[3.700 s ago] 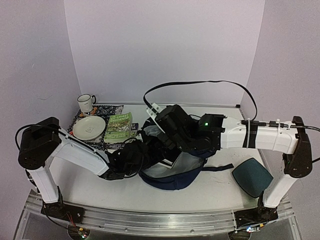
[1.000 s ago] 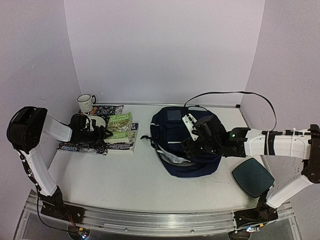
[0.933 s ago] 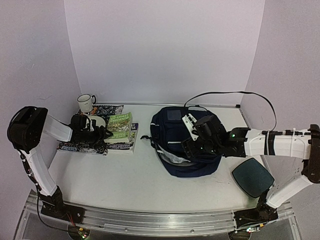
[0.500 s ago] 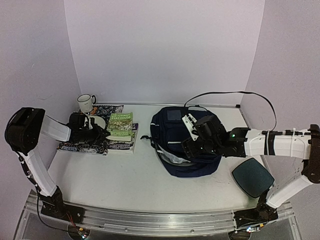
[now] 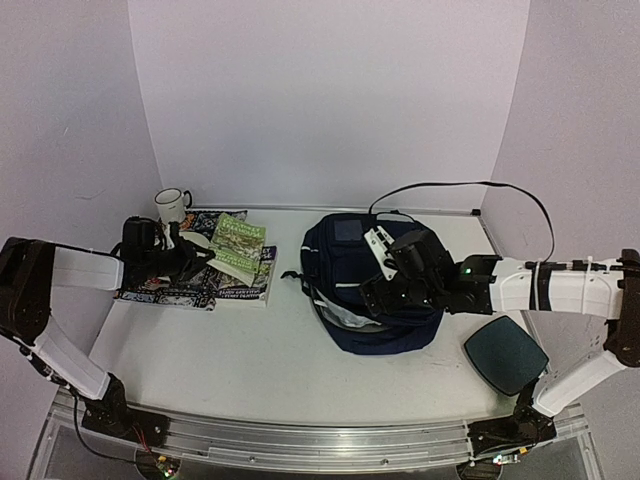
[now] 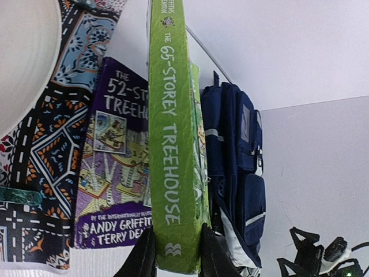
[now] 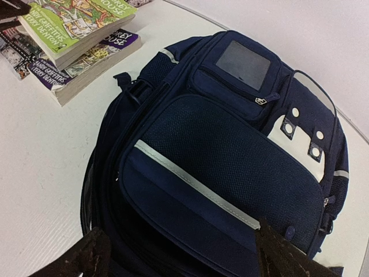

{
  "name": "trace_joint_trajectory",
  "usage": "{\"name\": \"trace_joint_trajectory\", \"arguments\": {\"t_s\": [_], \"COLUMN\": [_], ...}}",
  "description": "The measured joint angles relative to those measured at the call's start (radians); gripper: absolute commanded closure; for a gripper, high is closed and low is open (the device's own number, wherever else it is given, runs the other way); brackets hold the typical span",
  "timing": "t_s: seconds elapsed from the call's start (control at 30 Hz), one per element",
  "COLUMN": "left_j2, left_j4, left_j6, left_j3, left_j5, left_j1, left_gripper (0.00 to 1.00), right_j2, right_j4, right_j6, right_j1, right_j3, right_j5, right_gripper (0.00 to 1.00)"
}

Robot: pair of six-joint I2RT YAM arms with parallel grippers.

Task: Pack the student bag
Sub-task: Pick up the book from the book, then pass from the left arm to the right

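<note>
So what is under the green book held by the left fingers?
A purple Treehouse book lies under the green book, which the left fingers pinch at its spine. The green book covers part of the purple cover; anything further beneath is hidden.

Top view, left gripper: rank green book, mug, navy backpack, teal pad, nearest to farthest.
1. green book: clamped in the left gripper, table's left.
2. mug: back-left corner.
3. navy backpack: centre.
4. teal pad: near right.
</note>
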Motion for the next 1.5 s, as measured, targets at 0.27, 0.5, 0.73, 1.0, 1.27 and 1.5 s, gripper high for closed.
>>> {"name": "trace_joint_trajectory", "arguments": {"t_s": [0.27, 0.5, 0.73, 1.0, 1.27, 1.5], "left_j2": [-0.165, -0.211, -0.214, -0.213, -0.199, -0.191], "left_j4": [-0.009, -0.009, 0.021, 0.133, 0.278, 0.364], "left_j6": [-0.029, -0.043, -0.066, -0.107, -0.152, -0.188], "left_j3": [-0.015, -0.015, -0.015, -0.011, 0.002, 0.001], "left_j5": [0.032, 0.042, 0.037, 0.035, 0.031, 0.019], "left_j1": [-0.062, -0.164, -0.268, -0.352, -0.443, -0.469], "left_gripper": [1.0, 1.0, 1.0, 1.0, 1.0, 1.0], "right_j2": [0.0, 0.005, 0.048, 0.167, 0.303, 0.341], "right_j4": [0.0, 0.077, 0.266, 0.501, 0.774, 0.962], "right_j6": [0.024, 0.165, 0.392, 0.639, 0.861, 0.974], "right_j1": [-0.022, -0.11, -0.152, -0.207, -0.264, -0.29], "right_j3": [0.046, 0.088, 0.077, 0.053, 0.033, 0.018], "right_j5": [-0.065, -0.234, -0.394, -0.535, -0.707, -0.818], "right_gripper": [0.02, 0.02, 0.02, 0.02, 0.02, 0.02]}}
